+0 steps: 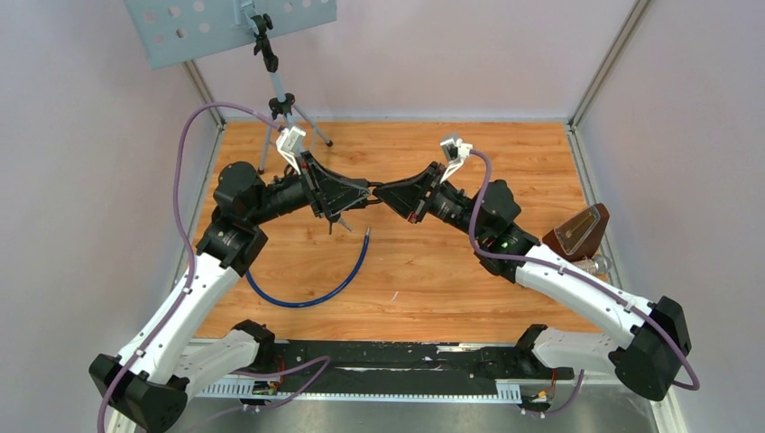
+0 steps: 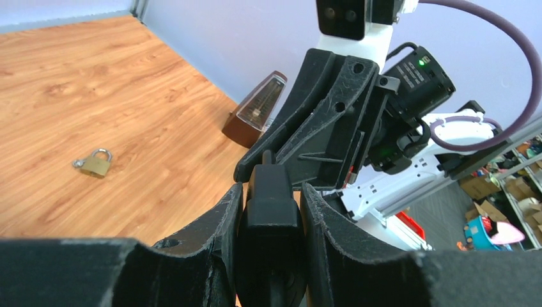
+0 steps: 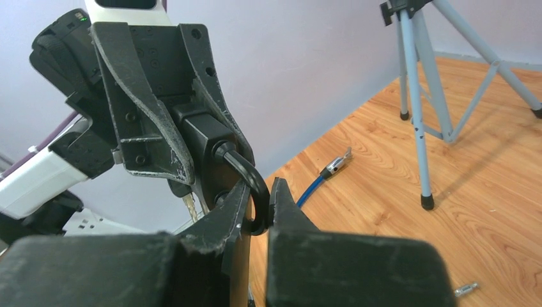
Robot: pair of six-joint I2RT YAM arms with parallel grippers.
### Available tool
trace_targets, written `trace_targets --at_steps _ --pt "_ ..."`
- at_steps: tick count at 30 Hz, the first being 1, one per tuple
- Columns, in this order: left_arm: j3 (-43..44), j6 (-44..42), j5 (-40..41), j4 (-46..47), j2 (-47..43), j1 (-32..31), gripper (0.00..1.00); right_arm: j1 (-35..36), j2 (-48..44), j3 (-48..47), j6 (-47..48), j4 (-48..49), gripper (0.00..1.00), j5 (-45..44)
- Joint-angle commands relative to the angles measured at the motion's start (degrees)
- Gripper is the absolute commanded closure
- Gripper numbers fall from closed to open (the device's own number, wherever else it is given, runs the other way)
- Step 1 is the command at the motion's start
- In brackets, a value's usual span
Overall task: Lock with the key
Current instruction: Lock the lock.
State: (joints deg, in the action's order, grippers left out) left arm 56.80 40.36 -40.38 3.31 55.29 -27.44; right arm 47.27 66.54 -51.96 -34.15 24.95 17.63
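Holding a black block-shaped lock body (image 2: 273, 211) clamped between its fingers, the left hand (image 1: 359, 191) sits just left of centre in the overhead view, raised above the wooden table (image 1: 433, 289). The right hand (image 3: 257, 192) meets it tip to tip, pressed together on the lock's curved black shackle (image 3: 246, 167). A small metal key (image 3: 189, 208) hangs below the lock body; whether it is seated in the keyhole cannot be told.

Risks, as judged: both hands are occupied, so one grip must be given up to turn the key. The thin shackle could slip out of the right hand's pinch. The lock body could twist in the left hand once turning force is applied. The key could drop if it is only loosely seated.

Containers: no box, tray or bin shows on the table. A blue cable with a metal end (image 1: 316, 293), a small brass padlock (image 2: 96, 164) and a brown pyramid metronome (image 1: 577, 233) sit loose on the table.
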Motion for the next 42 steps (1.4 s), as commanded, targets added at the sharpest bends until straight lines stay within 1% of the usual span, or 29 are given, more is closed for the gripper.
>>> trace_targets --at_steps 1,4,8,9,15,20,22,24,25,26,29,30,34,35,37,40,41,42 --pt "-0.64 -0.12 -5.37 2.65 7.60 -7.35 1.00 12.15 2.51 -2.28 -4.43 11.22 1.00 13.19" --pt "-3.01 -0.17 -4.65 2.16 7.06 -8.16 1.00 12.15 1.29 -1.60 -3.82 12.55 1.00 10.17" --pt "-6.50 0.44 -3.39 3.16 6.89 -9.09 1.00 12.19 1.51 -0.83 -4.91 17.24 1.00 10.06" --pt "-7.42 0.78 -3.34 4.74 7.08 -9.24 1.00 12.27 1.70 -0.78 -5.14 17.70 1.00 10.21" --pt "-7.42 0.49 -2.22 7.23 9.86 -11.57 1.00 12.96 2.74 -1.30 -5.47 19.80 1.00 12.40" --pt "-7.55 0.75 -1.29 9.77 11.15 -12.33 1.00 13.49 2.55 -1.09 -5.00 20.90 1.00 13.17" --pt "-7.32 0.32 -1.05 9.26 11.36 -12.37 1.00 13.47 2.18 -1.29 -4.37 19.83 1.00 12.90" --pt "-6.52 -0.52 -0.06 7.59 10.62 -12.42 1.00 13.32 1.24 -0.94 -3.31 17.25 1.00 10.26" --pt "-6.17 -1.64 1.24 5.39 10.18 -12.38 1.00 12.84 0.52 -0.68 -2.59 14.82 1.00 8.36" --pt "-5.12 -2.28 2.09 3.98 9.16 -12.33 1.00 11.94 -0.20 -0.48 -1.96 10.32 1.00 6.42" --pt "-3.08 -5.16 5.96 -2.09 7.05 -11.97 1.00 7.21 -3.85 2.14 -1.74 1.72 1.00 0.90" --pt "-2.54 -5.31 6.66 -2.57 6.02 -11.50 1.00 5.08 -5.32 3.20 -2.43 -0.49 1.00 -0.46" --pt "-2.74 -2.90 5.93 -2.82 3.48 -9.63 1.00 -2.05 -11.30 6.29 -5.17 -6.41 1.00 -1.12" --pt "-2.83 -1.57 5.71 -2.11 3.19 -9.64 1.00 -2.80 -12.20 6.16 -5.03 -7.91 0.98 -1.29" --pt "-3.17 0.78 5.12 -0.72 2.56 -9.50 1.00 -3.45 -13.32 4.99 -4.39 -11.76 0.89 -3.14" --pt "-3.22 4.37 6.00 0.84 1.36 -9.52 1.00 -3.67 -14.69 4.58 -4.80 -13.96 0.68 -4.90" --pt "-3.16 4.99 6.40 1.53 0.60 -9.50 1.00 -3.76 -15.14 4.59 -5.67 -14.75 0.64 -6.09" --pt "-3.00 6.00 7.56 1.92 0.17 -9.48 1.00 -3.76 -15.66 4.82 -6.84 -15.68 0.62 -7.75"
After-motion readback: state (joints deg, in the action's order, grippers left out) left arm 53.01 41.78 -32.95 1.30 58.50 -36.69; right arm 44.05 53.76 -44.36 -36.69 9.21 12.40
